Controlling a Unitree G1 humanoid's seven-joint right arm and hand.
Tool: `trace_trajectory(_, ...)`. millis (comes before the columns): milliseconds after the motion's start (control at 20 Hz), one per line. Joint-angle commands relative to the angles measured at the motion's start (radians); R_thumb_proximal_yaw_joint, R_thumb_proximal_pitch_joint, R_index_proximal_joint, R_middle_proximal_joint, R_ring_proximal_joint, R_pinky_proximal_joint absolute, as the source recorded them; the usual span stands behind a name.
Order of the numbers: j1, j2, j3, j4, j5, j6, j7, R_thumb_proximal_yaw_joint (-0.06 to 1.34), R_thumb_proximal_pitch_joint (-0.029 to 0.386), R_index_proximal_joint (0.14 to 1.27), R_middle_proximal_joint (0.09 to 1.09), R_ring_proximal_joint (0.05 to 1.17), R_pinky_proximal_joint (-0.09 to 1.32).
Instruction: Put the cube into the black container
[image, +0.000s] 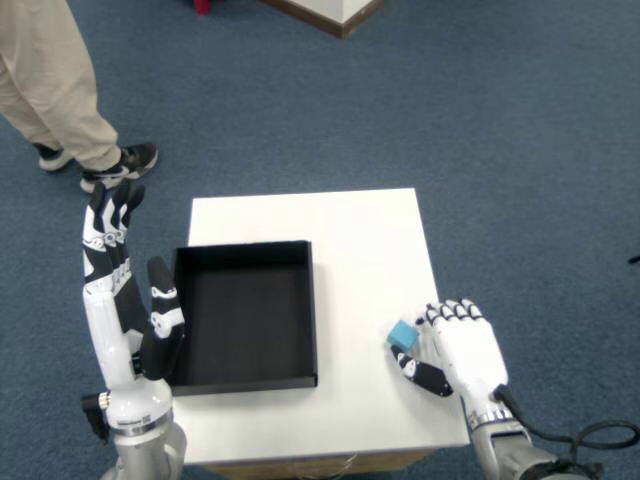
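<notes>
As you look down from the head camera, a small white table (330, 225) sits on blue carpet, and your right hand (462, 350) rests near its front right corner. The fingers (452, 312) curl forward and the thumb (420, 373) reaches out to the left below them. The blue cube (402, 335) sits on the table top right at the fingertips, between them and the thumb. It touches or nearly touches the fingers, but you cannot tell from this view whether the hand actually grips it; it looks to be still resting on the table.

The black container (243, 315), a shallow square tray, lies on the left half of the table, well apart from the cube, with bare white surface between them. Its inside is dark and nothing shows in it.

Your left hand (125, 295) stands upright just beside the container's left wall, fingers straight and pointing away from you, thumb close to the tray's edge.

At the upper left, a person's legs (50, 80) in beige trousers and dark shoes stand on the carpet beyond the table.
</notes>
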Motion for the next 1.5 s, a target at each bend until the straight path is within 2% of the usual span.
trace_trajectory(50,-0.03,-0.023,-0.011,0.009,0.019,-0.028,-0.049,0.52,0.071,0.66,0.38,0.33,0.24)
trace_trajectory(850,-0.01,-0.012,0.002,0.008,0.001,-0.028,-0.008,0.65,0.089,0.74,0.39,0.34,0.24)
trace_trajectory(1500,-0.026,0.015,0.01,0.006,-0.018,-0.039,-0.059,0.62,0.096,0.71,0.39,0.34,0.24)
